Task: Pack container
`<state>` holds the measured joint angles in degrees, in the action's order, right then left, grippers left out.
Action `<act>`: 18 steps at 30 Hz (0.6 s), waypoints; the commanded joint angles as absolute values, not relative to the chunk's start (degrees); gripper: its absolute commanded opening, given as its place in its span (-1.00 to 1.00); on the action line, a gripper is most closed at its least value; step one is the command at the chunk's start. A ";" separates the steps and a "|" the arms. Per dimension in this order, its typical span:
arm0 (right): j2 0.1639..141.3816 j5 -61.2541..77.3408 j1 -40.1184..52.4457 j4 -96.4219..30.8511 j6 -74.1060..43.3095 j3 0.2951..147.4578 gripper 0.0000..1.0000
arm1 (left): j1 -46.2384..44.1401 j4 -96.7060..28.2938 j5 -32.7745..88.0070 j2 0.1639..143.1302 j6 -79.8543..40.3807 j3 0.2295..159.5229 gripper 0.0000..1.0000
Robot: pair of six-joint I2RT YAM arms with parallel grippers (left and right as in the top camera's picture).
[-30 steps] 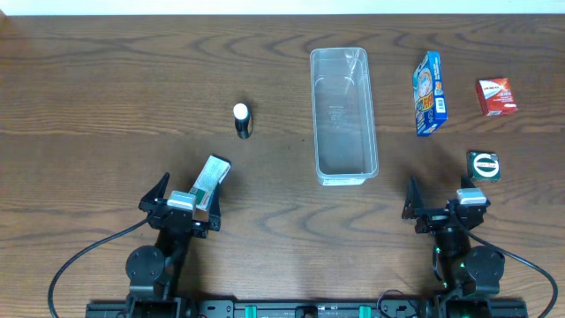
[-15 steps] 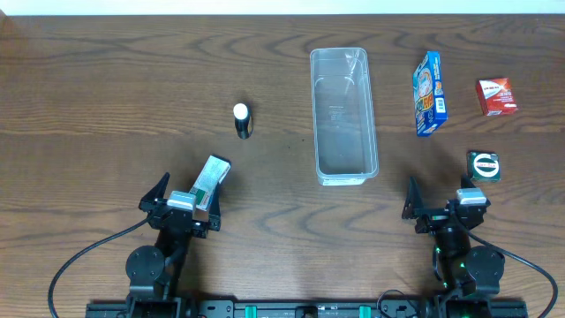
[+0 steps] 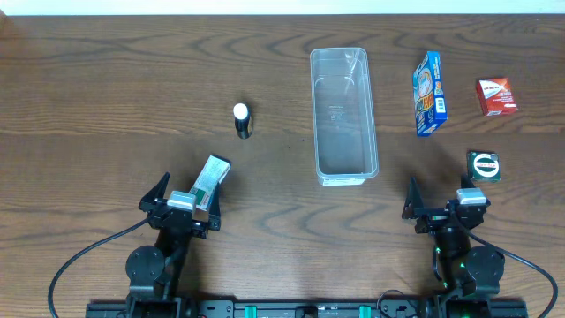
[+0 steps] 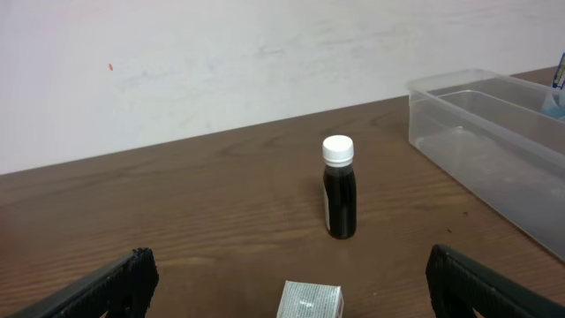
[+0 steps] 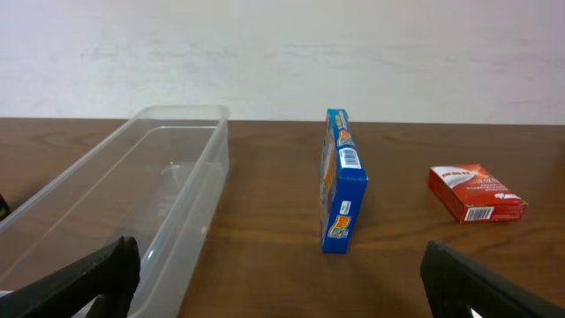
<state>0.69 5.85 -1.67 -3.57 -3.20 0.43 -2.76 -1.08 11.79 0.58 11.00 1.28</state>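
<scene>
The container (image 3: 315, 115), a clear long bin, lies empty at the table's middle, its long side running away from me. It also shows at the right of the left wrist view (image 4: 459, 81) and at the left of the right wrist view (image 5: 181, 113). My left gripper (image 3: 185, 193) stands open near the front edge, with a white and green box (image 3: 211, 177) just ahead of its right finger; the box end (image 4: 311, 300) lies well below the open fingers, untouched. My right gripper (image 3: 444, 198) is open and empty at the front right.
A small dark bottle with a white cap (image 3: 242, 121) (image 4: 339, 187) stands left of the container. To its right are a blue box on its edge (image 3: 429, 93) (image 5: 340, 181), a red box (image 3: 496, 96) (image 5: 477, 193) and a green and black packet (image 3: 484, 165).
</scene>
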 commanded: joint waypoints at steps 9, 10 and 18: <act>0.30 6.26 -1.17 -3.73 -2.50 0.30 0.98 | -2.52 -2.94 12.45 0.30 11.97 0.23 0.96; 0.30 6.26 -1.17 -3.73 -2.50 0.30 0.99 | -2.52 -2.94 12.45 0.30 11.97 0.23 0.96; 0.30 13.61 -1.15 -0.60 -11.14 0.30 0.98 | -2.52 -2.94 12.45 0.30 11.97 0.23 0.96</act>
<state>0.67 8.38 -1.67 -0.34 -5.69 0.40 -2.76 -1.08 11.79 0.60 11.03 1.28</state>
